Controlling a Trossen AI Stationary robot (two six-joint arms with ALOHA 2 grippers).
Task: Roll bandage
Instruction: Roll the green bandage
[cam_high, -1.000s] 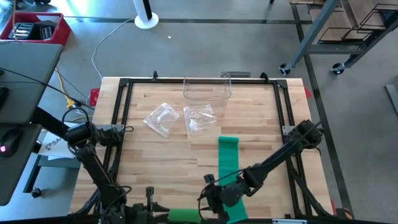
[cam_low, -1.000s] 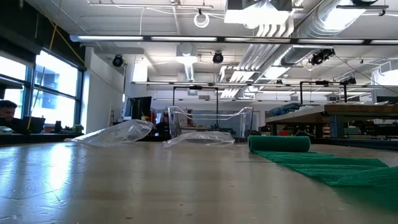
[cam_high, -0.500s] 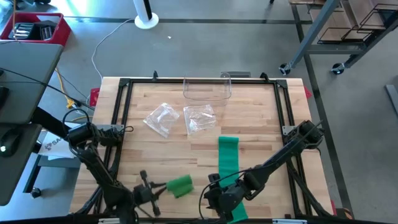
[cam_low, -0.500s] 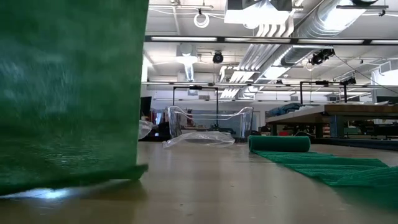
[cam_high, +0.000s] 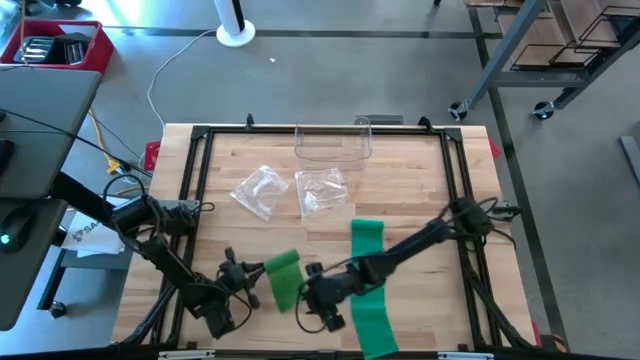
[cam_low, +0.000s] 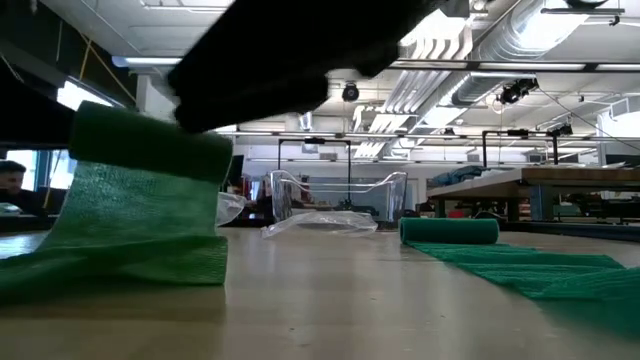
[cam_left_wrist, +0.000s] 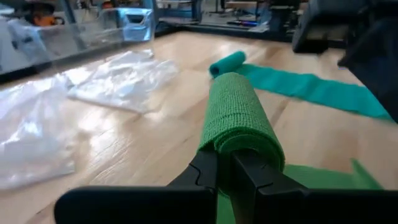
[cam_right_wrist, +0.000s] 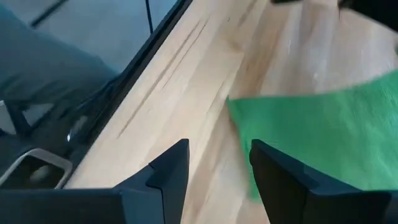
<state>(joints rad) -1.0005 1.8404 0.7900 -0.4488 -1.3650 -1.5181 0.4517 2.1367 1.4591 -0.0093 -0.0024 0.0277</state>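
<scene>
A green bandage (cam_high: 283, 279), rolled at one end, is near the table's front left, in my left gripper (cam_high: 255, 272), which is shut on it. In the low view its roll (cam_low: 150, 140) is up off the table and its loose tail (cam_low: 140, 235) hangs to the wood. A second green bandage (cam_high: 368, 275) lies as a long strip at the front right, its rolled end (cam_high: 366, 228) on the far side. My right gripper (cam_high: 312, 300) is open between the two bandages; green cloth (cam_right_wrist: 311, 137) lies beside its fingers, and nothing is between them. My left gripper pinches the near end of the roll (cam_left_wrist: 239, 146) between its two shut fingers (cam_left_wrist: 205, 174), which lie along the roll. It comes roughly level from the table's left. The roll is lifted clear and the unrolled tail (cam_left_wrist: 311, 180) hangs down to the table.
Two crumpled clear plastic bags (cam_high: 258, 190) (cam_high: 322, 190) lie at mid table. A clear container (cam_high: 333, 142) stands at the far edge. A black frame (cam_high: 195, 200) runs round the tabletop. Bare wood lies at the far right.
My left gripper has carried the green bandage from the table's near edge toward the far edge, the roll lifted and its tail trailing on the wood. My right gripper has gone toward the table's left, close to the left gripper's bandage.
</scene>
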